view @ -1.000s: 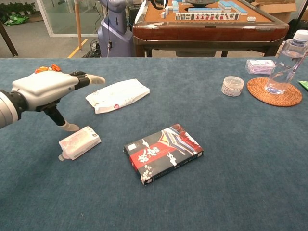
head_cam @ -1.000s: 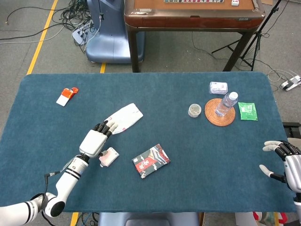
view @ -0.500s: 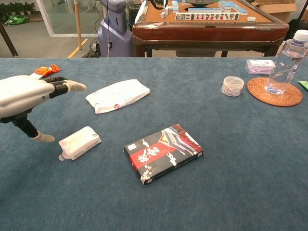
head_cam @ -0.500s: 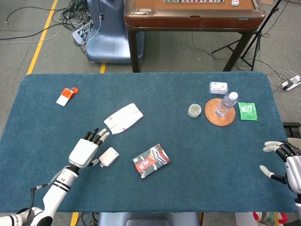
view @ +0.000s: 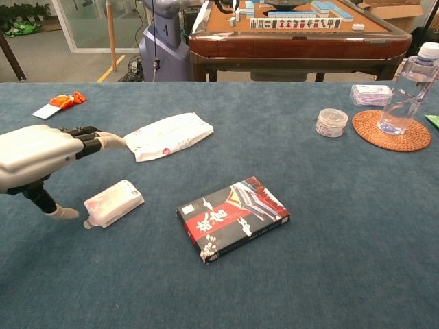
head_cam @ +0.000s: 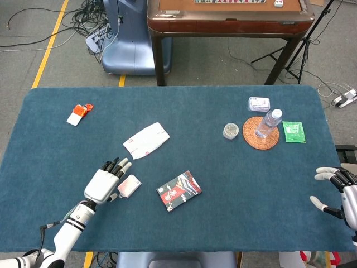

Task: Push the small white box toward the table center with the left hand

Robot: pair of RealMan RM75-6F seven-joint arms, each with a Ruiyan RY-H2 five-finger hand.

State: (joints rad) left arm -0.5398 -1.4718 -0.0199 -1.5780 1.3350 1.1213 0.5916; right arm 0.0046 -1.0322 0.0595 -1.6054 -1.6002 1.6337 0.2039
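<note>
Head view: left hand (head_cam: 104,183), fingers spread, is beside small white box (head_cam: 129,186), seemingly apart.

Bottle (head_cam: 270,122) upright on woven coaster (head_cam: 260,134).

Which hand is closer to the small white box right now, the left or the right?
Left. The left hand sits open right beside the small white box, on its outer side. The right hand is far off at the table's opposite edge, also open.
</note>
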